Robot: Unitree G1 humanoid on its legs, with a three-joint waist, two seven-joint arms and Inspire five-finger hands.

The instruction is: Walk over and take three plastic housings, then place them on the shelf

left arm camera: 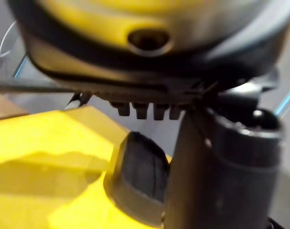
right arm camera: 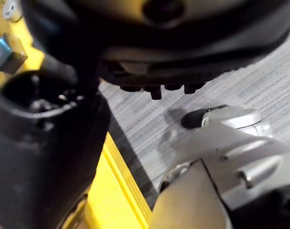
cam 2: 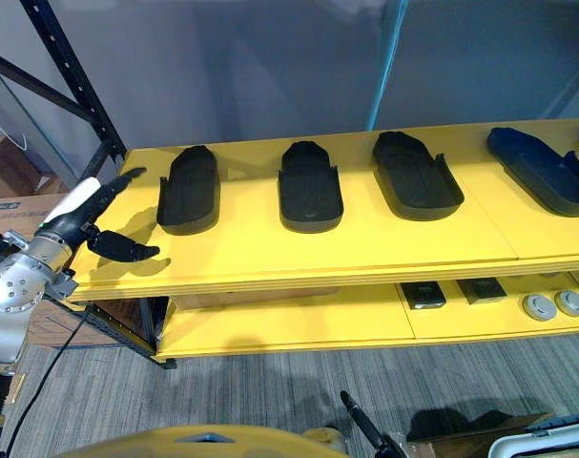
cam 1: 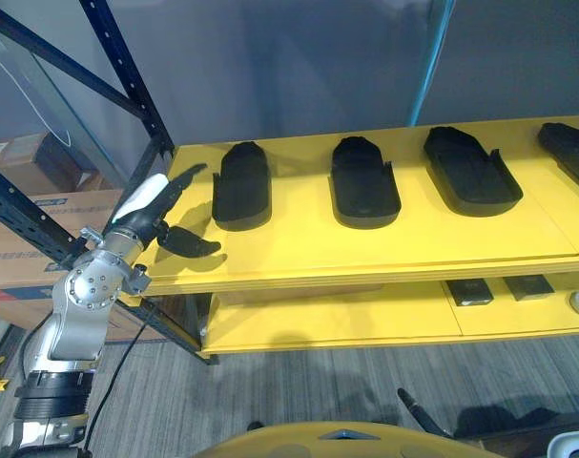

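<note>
The fingers [cam 1: 194,245] of the left hand [cam 1: 148,227] are spread and relaxed, with the thumb set apart from the rest, and they pinch nothing. The hand hovers over the left end of the yellow shelf [cam 1: 299,250], near its front corner. Just beside it, not touching, lies the nearest housing [cam 1: 241,183], a dark, long shell with a rounded far end and low raised walls down both sides. More housings [cam 1: 363,181] lie flat in a row to its right on the same shelf, apart from one another.

They look to me like thin moulded plastic: light, stiff and hollow, and smooth enough to slide on the painted board. I would take one across its narrow width, thumb on one side wall and fingers on the other, near the middle so it does not tip. A pinch at the rounded end would likely let it swing.

The right hand [right arm camera: 49,143] hangs low over the grey floor [right arm camera: 149,124]; it is open. A lower shelf [cam 1: 318,324] carries small dark blocks [cam 1: 470,291]. Cardboard boxes [cam 1: 22,243] sit behind the blue rack post [cam 1: 127,67].
</note>
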